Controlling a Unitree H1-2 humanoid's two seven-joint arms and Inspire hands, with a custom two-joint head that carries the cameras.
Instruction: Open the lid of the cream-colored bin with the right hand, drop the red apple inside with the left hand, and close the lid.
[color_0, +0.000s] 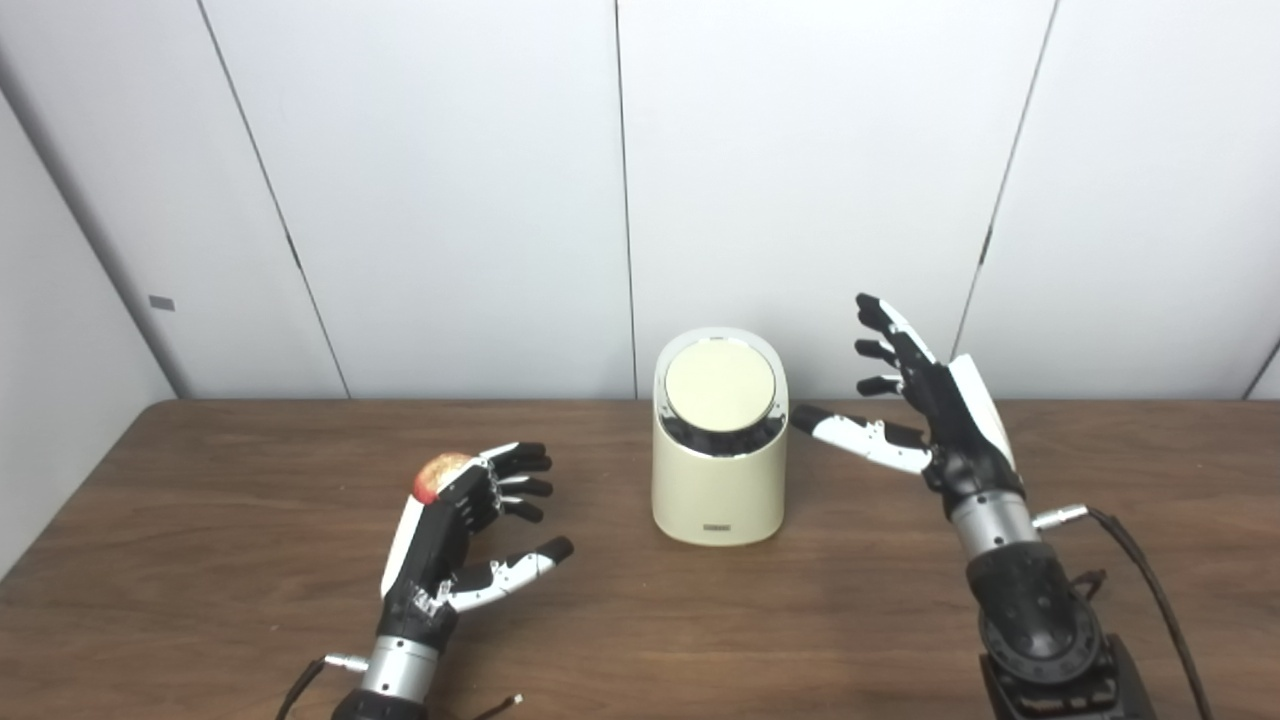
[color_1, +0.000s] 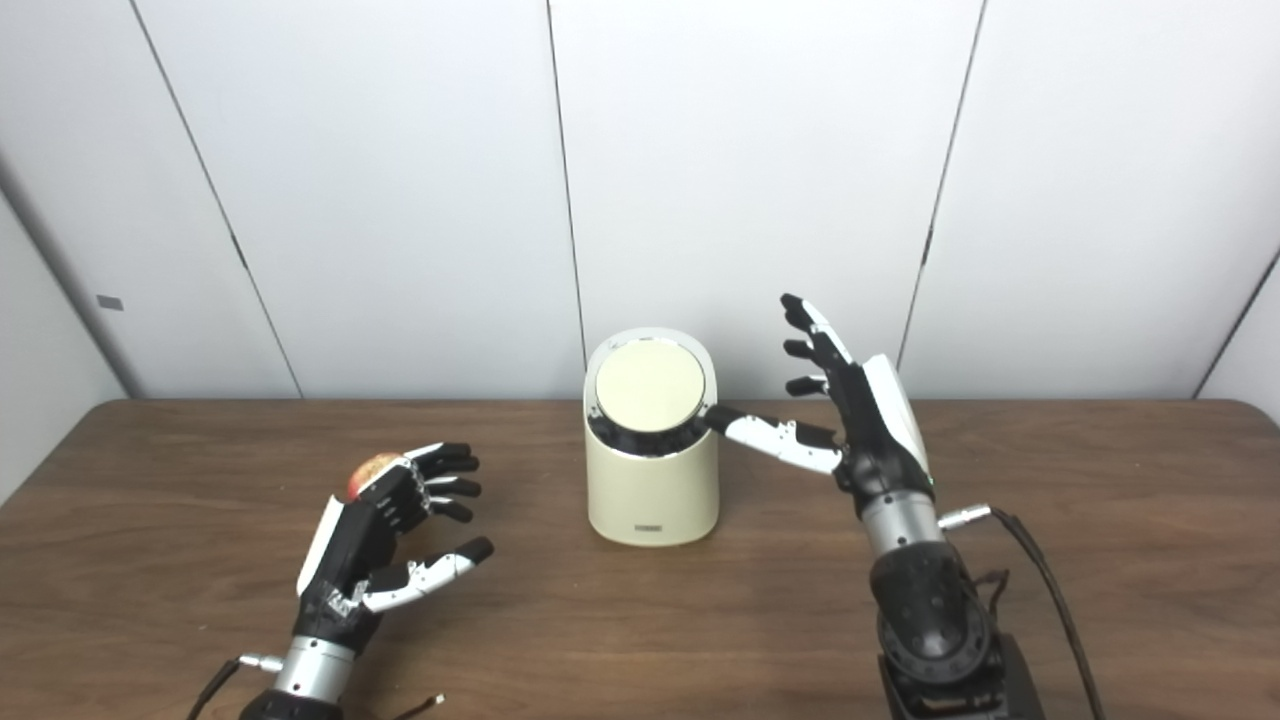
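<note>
The cream-colored bin (color_0: 716, 495) stands on the table's middle, its round lid (color_0: 720, 386) shut and tilted toward me. My right hand (color_0: 935, 412) hovers just right of the bin, open, its fingers spread upward and its thumb reaching toward the bin's upper rim; I cannot tell whether it touches. At front left my left hand (color_0: 452, 525) is open, fingers apart and pointing right, with nothing in it. The red apple (color_0: 438, 470) rests on the table just behind that hand, mostly hidden by the knuckles.
The brown wooden table (color_0: 700, 630) runs the full width, with white wall panels (color_0: 450, 200) close behind the bin. A black cable (color_0: 1150, 590) trails from my right wrist over the right part of the table. A thin wire lies by my left forearm.
</note>
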